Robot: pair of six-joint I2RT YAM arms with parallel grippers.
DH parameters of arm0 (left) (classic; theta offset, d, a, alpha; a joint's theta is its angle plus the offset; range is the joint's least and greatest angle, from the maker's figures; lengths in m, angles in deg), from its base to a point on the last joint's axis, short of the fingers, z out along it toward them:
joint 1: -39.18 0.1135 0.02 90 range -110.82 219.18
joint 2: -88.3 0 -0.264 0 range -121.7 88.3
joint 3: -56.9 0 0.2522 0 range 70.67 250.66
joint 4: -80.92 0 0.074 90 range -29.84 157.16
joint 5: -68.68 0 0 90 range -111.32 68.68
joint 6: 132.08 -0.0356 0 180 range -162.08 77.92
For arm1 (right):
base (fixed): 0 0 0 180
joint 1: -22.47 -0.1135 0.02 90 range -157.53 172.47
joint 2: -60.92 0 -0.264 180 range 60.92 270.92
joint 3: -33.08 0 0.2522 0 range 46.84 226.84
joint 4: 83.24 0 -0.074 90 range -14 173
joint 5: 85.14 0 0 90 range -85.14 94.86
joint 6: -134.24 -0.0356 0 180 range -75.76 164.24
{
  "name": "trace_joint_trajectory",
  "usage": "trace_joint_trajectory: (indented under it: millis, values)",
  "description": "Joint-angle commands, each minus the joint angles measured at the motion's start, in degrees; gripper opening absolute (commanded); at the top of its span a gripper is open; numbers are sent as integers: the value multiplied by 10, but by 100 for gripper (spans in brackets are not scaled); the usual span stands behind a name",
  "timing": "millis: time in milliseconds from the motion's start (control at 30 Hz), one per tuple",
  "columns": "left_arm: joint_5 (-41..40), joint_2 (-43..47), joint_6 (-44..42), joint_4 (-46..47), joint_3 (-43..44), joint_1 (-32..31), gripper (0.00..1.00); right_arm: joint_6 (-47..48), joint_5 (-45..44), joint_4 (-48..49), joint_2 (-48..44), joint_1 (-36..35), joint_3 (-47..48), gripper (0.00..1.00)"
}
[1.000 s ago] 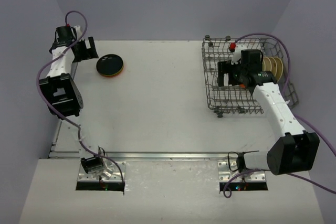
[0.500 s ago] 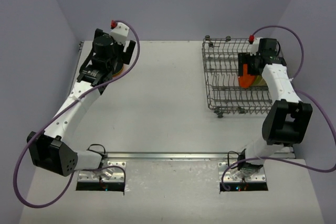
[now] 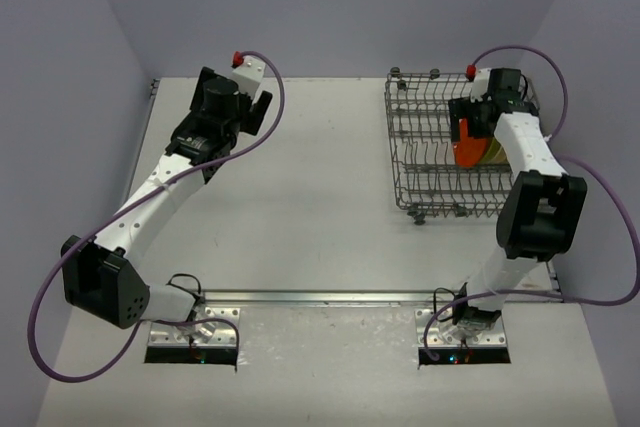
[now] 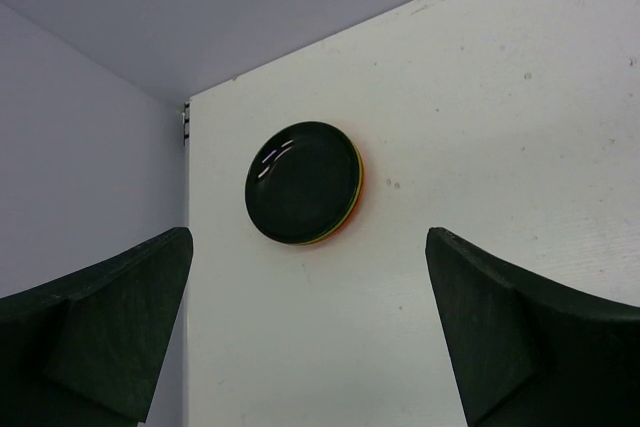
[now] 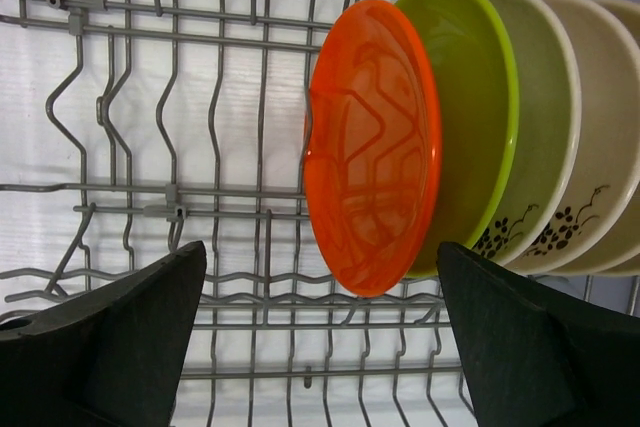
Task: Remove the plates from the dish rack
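Observation:
The grey wire dish rack (image 3: 428,152) stands at the far right of the table. On edge in its tines (image 5: 150,187) stand an orange plate (image 5: 375,147), a lime green plate (image 5: 475,107) and two beige plates (image 5: 550,117) with dark flower prints. My right gripper (image 5: 322,252) hangs open just above the orange plate (image 3: 464,150), one finger on each side and neither touching. Near the back left corner lies a flat stack of plates (image 4: 303,182), a dark one on top with green and orange rims below. My left gripper (image 4: 306,277) is open and empty, short of the stack.
The side wall (image 4: 80,177) runs close along the table's left edge, to the left of the stack. The back wall (image 3: 320,7) lies just past the rack. My left arm (image 3: 150,197) stretches diagonally over the left half of the table, and it hides the stack in the top view.
The left gripper has swung from the back left corner to the right, over the stack. The right gripper has moved from the rack's middle to above the orange plate.

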Motion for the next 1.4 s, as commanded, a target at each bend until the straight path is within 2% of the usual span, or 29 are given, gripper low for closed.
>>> trace_joint_trajectory:
  millis: [0,300,500,567,667,767,1000,1233,1333,1367]
  values:
    - [-10,11,7,30,-1,-1,100,13,1,28,16,5,45,95]
    - [-6,13,7,31,-1,-1,100,19,-10,31,64,6,83,87]
    - [-5,12,7,32,-2,-1,100,16,-8,31,69,8,86,55]
    - [-5,13,9,33,-4,-1,100,10,-7,31,60,8,83,36]
    - [-4,12,14,33,-4,-1,100,12,-14,31,51,8,79,14]
    - [-3,11,18,33,-3,-1,100,23,-27,30,43,8,80,0]
    - [-7,6,30,30,8,0,100,44,-34,30,-14,6,87,0]
    - [8,-9,70,-2,48,0,100,49,5,-1,-69,1,164,0]
    - [63,-10,96,-38,75,1,100,35,57,-25,-86,-1,191,0]
    - [111,-4,104,-50,80,2,100,27,95,-38,-99,-1,195,0]
